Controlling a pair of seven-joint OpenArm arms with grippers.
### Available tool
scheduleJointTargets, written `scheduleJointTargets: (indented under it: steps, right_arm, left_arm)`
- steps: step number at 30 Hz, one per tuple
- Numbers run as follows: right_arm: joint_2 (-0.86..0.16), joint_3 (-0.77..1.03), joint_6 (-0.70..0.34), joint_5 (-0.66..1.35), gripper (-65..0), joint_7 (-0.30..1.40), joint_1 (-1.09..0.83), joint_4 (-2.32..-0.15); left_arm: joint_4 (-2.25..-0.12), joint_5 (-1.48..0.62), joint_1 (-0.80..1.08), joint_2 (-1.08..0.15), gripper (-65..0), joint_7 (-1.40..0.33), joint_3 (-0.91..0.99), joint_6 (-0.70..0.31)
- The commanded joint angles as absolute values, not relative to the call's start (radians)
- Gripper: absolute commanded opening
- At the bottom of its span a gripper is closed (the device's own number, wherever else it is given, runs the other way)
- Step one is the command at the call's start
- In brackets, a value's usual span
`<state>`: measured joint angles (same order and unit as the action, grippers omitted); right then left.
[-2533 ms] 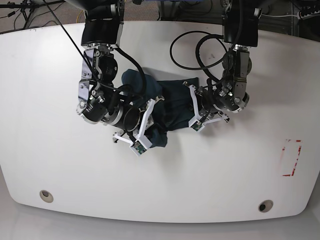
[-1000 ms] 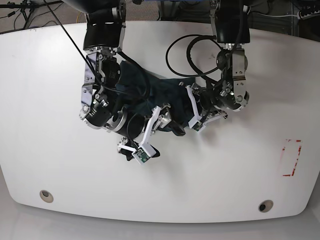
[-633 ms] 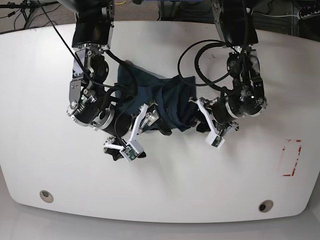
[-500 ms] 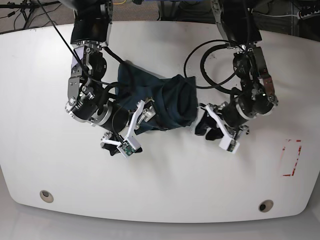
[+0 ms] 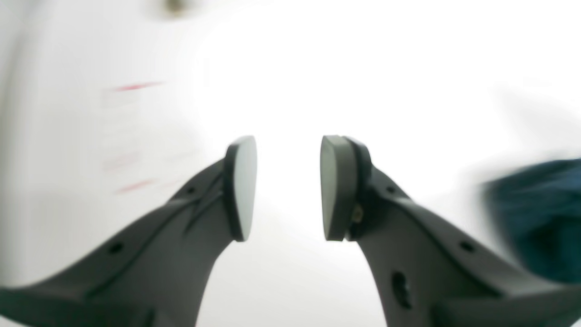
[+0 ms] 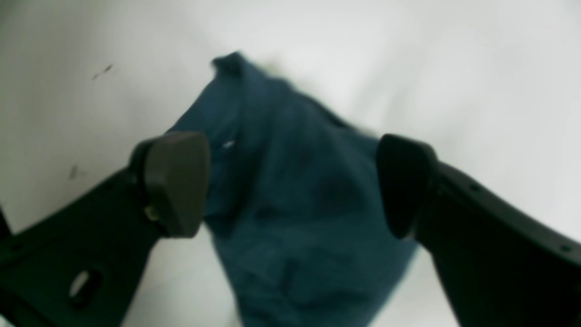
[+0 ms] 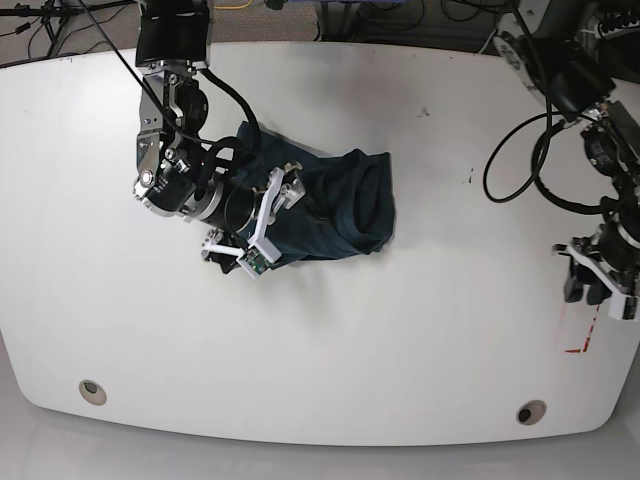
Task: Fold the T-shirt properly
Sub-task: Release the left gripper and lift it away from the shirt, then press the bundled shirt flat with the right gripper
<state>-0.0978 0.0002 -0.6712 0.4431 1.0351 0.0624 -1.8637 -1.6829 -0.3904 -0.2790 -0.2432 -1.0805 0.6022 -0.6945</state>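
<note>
Your base view is evenly lit and sharp, though the table bows at the frame edges. Your left wrist view is blown out white across the center and motion-smeared at its right edge. Your right wrist view is dimmer and soft throughout.

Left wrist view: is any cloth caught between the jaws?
No. The left gripper has only bare white table showing in the gap between its jaws, and the T-shirt lies apart at the right edge.
</note>
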Motion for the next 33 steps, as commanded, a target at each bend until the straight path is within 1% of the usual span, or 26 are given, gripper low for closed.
scheduleJointTargets:
  steps: [1,3,7,9,10,14,17,22,26,30,33]
  right_arm:
    - [-0.102,-0.001,-0.676,0.46,-18.7,1.012,0.056,-1.882]
    - [-0.096,-0.004,-0.676,0.46,-27.3,1.012,0.039,-1.879]
    - [-0.076,-0.044,-0.676,0.456,-46.9,1.001,0.027,-1.842]
    - [-0.073,-0.081,-0.676,0.456,-53.0,0.98,0.031,-1.796]
    - [-0.073,-0.102,-0.674,0.456,-54.4,0.963,0.038,-1.768]
    - [-0.062,-0.182,-0.664,0.456,-54.1,0.889,0.067,-1.664]
    - [-0.03,-0.266,-0.662,0.456,-53.0,0.851,0.102,-1.601]
    - [0.027,-0.311,-0.59,0.456,-52.8,0.832,0.154,-1.54]
    - [0.051,-0.338,-0.561,0.456,-52.8,0.829,0.203,-1.517]
    - [0.054,-0.34,-0.559,0.461,-52.8,0.835,0.24,-1.515]
    - [0.038,-0.334,-0.559,0.461,-52.8,0.86,0.251,-1.577]
  left_arm:
    - [-1.693,-0.424,-0.3,-0.311,-43.1,-1.055,0.599,-0.698]
    - [-1.693,-0.426,-0.282,-0.341,-43.2,-1.055,0.601,-0.698]
    - [-1.713,-0.426,-0.229,-0.372,-43.2,-1.055,0.601,-0.698]
    - [-1.721,-0.426,-0.213,-0.374,-43.2,-1.055,0.601,-0.698]
    - [-1.725,-0.426,-0.202,-0.374,-43.2,-1.055,0.601,-0.698]
    - [-1.733,-0.426,-0.17,-0.374,-43.2,-1.055,0.601,-0.698]
    - [-1.733,-0.427,-0.153,-0.371,-43.2,-1.055,0.601,-0.698]
    - [-1.733,-0.427,-0.148,-0.337,-43.2,-1.055,0.601,-0.698]
    - [-1.739,-0.427,-0.148,-0.328,-43.2,-1.055,0.601,-0.698]
    - [-1.753,-0.427,-0.147,-0.323,-43.2,-1.055,0.596,-0.698]
    - [-1.773,-0.427,-0.137,-0.321,-43.2,-1.055,0.595,-0.698]
